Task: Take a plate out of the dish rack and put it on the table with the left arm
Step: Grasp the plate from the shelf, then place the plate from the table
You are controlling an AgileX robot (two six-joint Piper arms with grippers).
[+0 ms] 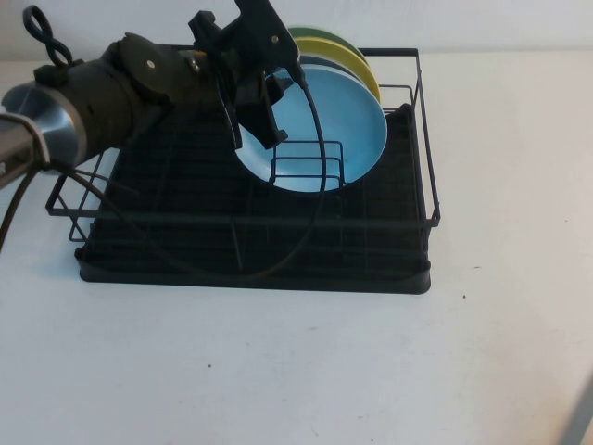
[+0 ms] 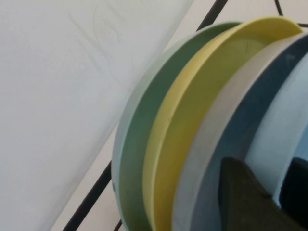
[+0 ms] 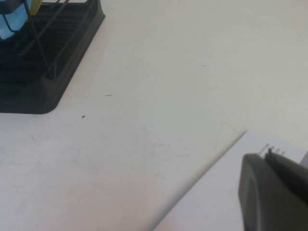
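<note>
The light sky-blue plate (image 1: 338, 130) stands upright at the front of the small wire holder in the black dish rack (image 1: 250, 250). My left gripper (image 1: 252, 122) is at the plate's upper left rim, open. In the left wrist view one finger (image 2: 240, 197) sits behind the light blue plate (image 2: 276, 154) and the other in front of it, so the left gripper (image 2: 269, 168) straddles the rim. My right gripper (image 3: 274, 190) hangs low over the white table (image 3: 159, 96), to the right of the rack and away from it.
Behind the blue plate stand a grey-white plate (image 2: 211, 144), a yellow plate (image 1: 366, 69) and a green plate (image 1: 315, 35). The rack's wire frame (image 1: 422, 139) rises round them. White table (image 1: 296, 371) lies in front and right.
</note>
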